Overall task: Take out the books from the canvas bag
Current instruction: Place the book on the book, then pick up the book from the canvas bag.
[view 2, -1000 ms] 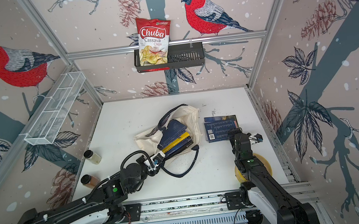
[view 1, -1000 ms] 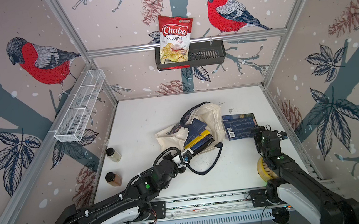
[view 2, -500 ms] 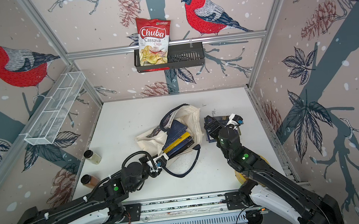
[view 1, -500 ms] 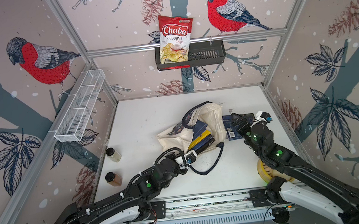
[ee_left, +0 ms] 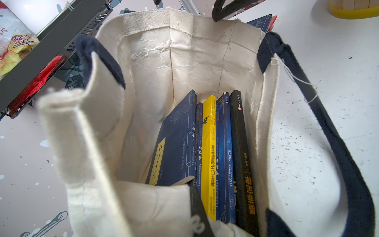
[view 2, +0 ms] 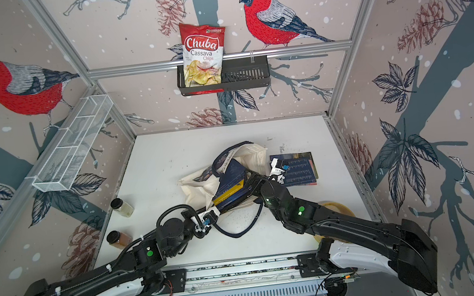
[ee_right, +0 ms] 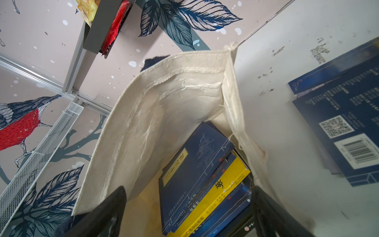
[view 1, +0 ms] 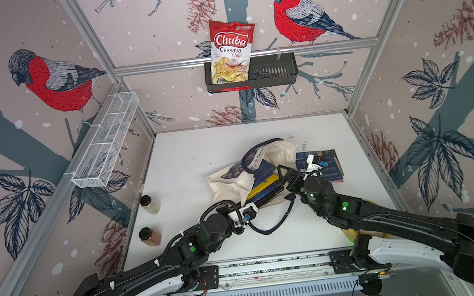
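Note:
The cream canvas bag (view 1: 227, 182) (view 2: 197, 186) lies on its side mid-table with its mouth toward me. Several navy books and one yellow-spined book (view 1: 263, 185) (ee_left: 209, 156) (ee_right: 196, 176) stand stacked inside it. My left gripper (view 1: 257, 206) (ee_left: 189, 188) is shut on the near rim of the bag, holding the mouth wide. My right gripper (view 1: 281, 178) (ee_right: 186, 211) is open at the mouth, its fingers still short of the stack. Two more navy books (view 1: 326, 165) (view 2: 301, 169) lie on the table to the right of the bag.
Two spice jars (view 1: 150, 204) (view 1: 150, 236) stand by the left wall. A yellow basket lies under my right arm. A white wire basket (view 1: 106, 144) hangs on the left wall. A black shelf (view 1: 275, 71) on the back wall holds a chips bag (view 1: 230, 53).
My right arm swung from the front right across the table to the bag's mouth, its open jaws still short of the book stack. The left gripper kept hold of the rim.

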Available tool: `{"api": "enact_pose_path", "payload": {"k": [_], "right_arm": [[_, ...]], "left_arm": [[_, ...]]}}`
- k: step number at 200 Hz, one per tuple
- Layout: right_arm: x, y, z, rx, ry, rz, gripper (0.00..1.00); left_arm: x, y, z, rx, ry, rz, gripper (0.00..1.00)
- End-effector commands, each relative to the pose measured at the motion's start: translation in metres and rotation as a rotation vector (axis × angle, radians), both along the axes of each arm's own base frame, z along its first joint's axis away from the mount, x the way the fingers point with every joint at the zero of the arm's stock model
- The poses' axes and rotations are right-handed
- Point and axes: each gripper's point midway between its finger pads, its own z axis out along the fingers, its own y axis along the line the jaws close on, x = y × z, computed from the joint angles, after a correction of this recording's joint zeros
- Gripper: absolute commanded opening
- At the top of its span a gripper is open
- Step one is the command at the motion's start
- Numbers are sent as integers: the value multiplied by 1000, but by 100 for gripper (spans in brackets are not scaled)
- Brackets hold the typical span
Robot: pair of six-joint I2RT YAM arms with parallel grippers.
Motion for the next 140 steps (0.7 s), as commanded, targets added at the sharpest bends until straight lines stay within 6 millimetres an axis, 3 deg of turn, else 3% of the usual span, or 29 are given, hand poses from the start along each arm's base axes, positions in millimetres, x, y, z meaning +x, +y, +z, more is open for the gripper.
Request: {"api": "enact_pose_path", "payload": {"k": [1,81,140], "right_arm": [[3,8,-4,19,2,-4,92],[15,67,-29,-29,78,134,84],[30,85,-68,-24,194,171,81]], "left_arm": [[2,-6,32,-113,-71,-9,0],[2,-5,31,-116,-61,-2,0],[3,-5,28,-105,-55,1,0]]}}
